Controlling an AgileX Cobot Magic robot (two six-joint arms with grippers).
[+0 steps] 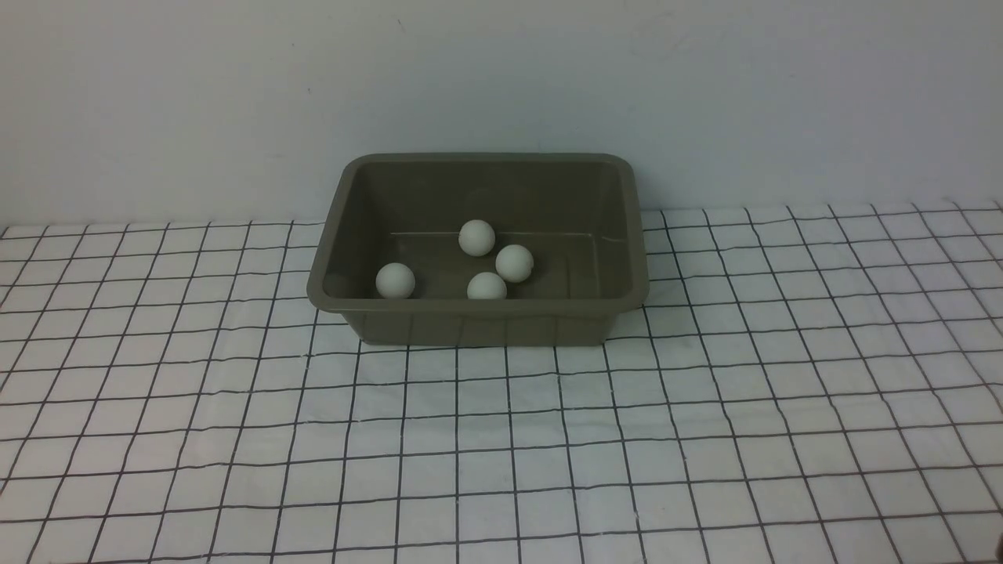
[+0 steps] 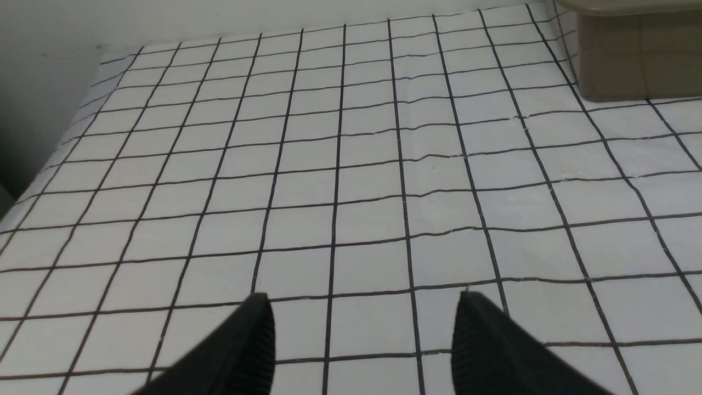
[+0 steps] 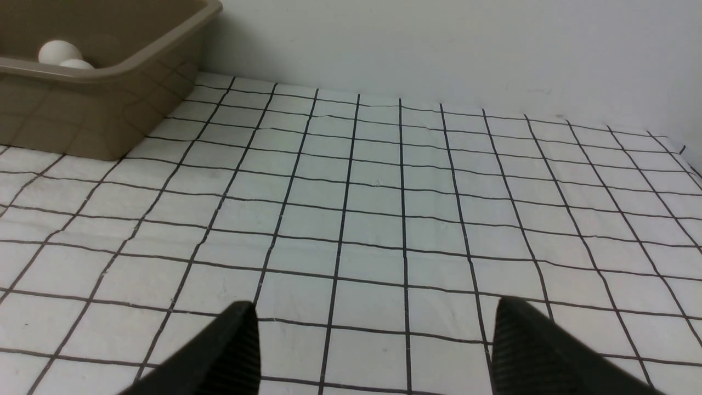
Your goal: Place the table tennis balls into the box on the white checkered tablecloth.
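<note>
Both grippers, the left gripper [image 2: 362, 329] and the right gripper [image 3: 373, 340], are hanging spread and empty over the near tablecloth [image 1: 501, 439]; all four balls [image 1: 476, 237] are lying inside the box [image 1: 478, 309] at the far middle, so the task is looking finished

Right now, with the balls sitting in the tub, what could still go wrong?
1. All four small white balls lie loose in the olive-grey plastic tub; bumping it could shake them about.
2. The wrinkled white checkered tablecloth could snag the open left gripper or right gripper, both low above it.
</note>
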